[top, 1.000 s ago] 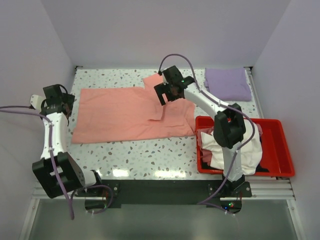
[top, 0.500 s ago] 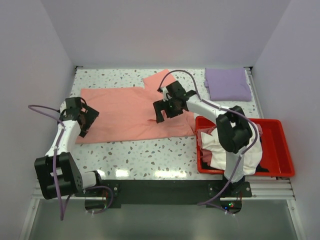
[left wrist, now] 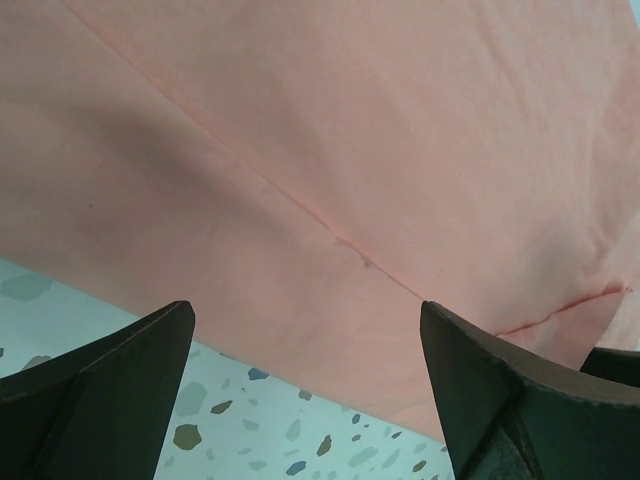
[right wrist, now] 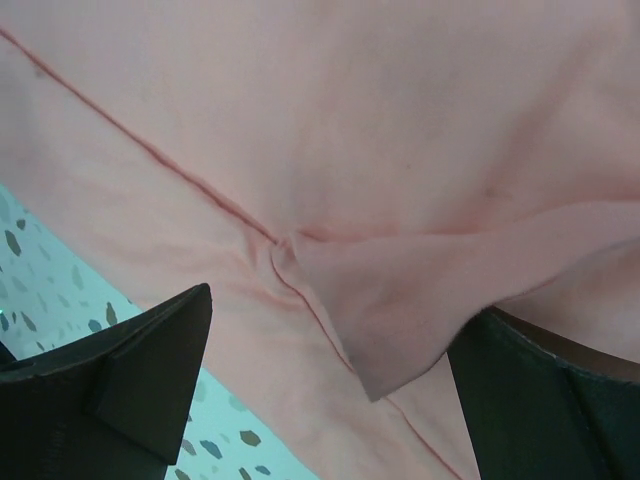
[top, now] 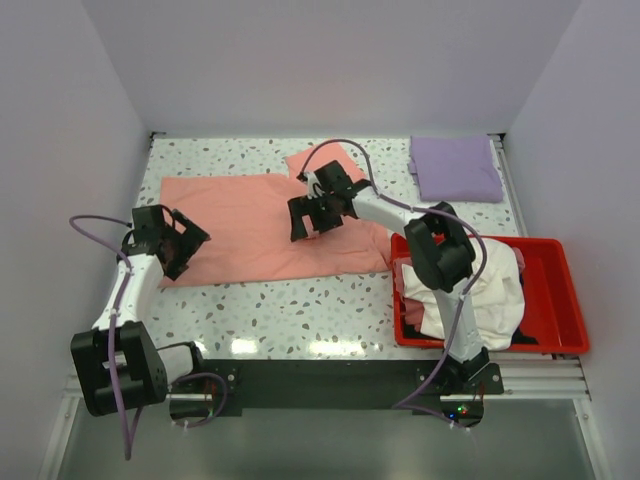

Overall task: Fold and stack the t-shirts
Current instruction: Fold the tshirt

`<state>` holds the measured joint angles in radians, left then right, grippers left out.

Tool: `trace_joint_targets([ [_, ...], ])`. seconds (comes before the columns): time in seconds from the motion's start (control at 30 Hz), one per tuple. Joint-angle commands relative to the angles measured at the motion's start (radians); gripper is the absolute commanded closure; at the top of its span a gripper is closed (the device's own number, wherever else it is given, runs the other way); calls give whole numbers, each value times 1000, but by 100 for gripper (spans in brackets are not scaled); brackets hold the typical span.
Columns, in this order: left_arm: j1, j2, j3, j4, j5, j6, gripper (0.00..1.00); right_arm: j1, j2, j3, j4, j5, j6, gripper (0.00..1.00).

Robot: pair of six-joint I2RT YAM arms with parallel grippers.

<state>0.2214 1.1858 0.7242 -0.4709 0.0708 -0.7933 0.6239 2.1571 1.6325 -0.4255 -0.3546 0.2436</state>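
Observation:
A salmon-pink t-shirt (top: pixel 250 225) lies spread flat across the speckled table; it fills the left wrist view (left wrist: pixel 330 150) and the right wrist view (right wrist: pixel 330 130). A folded lavender t-shirt (top: pixel 456 168) lies at the back right. Cream-white cloth (top: pixel 492 300) is heaped in the red bin (top: pixel 555 300). My left gripper (top: pixel 181 248) is open over the pink shirt's front-left corner, its edge between the fingers. My right gripper (top: pixel 306 218) is open over the shirt's middle, one finger tucked under a small folded flap (right wrist: pixel 400 300).
The red bin stands at the front right beside the right arm's base. Walls close the table on three sides. Bare speckled table (top: pixel 300 305) runs along the front, below the pink shirt.
My left gripper has swung from the table's left edge in over the shirt's front-left corner. My right gripper has moved from the shirt's back toward me and left, over its middle.

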Motion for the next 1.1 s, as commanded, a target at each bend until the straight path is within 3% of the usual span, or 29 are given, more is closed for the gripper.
trace_joint_targets([
  [0.0, -1, -22, -3, 35, 34, 31, 0, 14, 47, 137, 85, -26, 57, 1],
  [0.17, -2, -18, -2, 26, 34, 32, 0, 14, 131, 285, 80, 60, 129, 1],
  [0.37, -1, -12, 36, 18, 20, 42, 0, 16, 109, 317, 79, 65, 151, 1],
  [0.47, -5, 24, 63, 60, 50, 26, 0, 16, 16, 245, 50, 141, 122, 1],
  [0.57, -30, 63, 78, 118, 67, 12, 0, 14, -107, 135, -11, 316, 96, 1],
  [0.7, -60, 223, 142, 155, 47, 29, 0, 14, -216, -78, -56, 466, 63, 1],
  [0.87, -63, 383, 202, 130, -35, 46, 0, 16, -220, -203, -59, 456, 63, 1],
  [1.07, -62, 443, 173, 124, -147, 62, 0, 16, -209, -258, -62, 493, 69, 1],
])
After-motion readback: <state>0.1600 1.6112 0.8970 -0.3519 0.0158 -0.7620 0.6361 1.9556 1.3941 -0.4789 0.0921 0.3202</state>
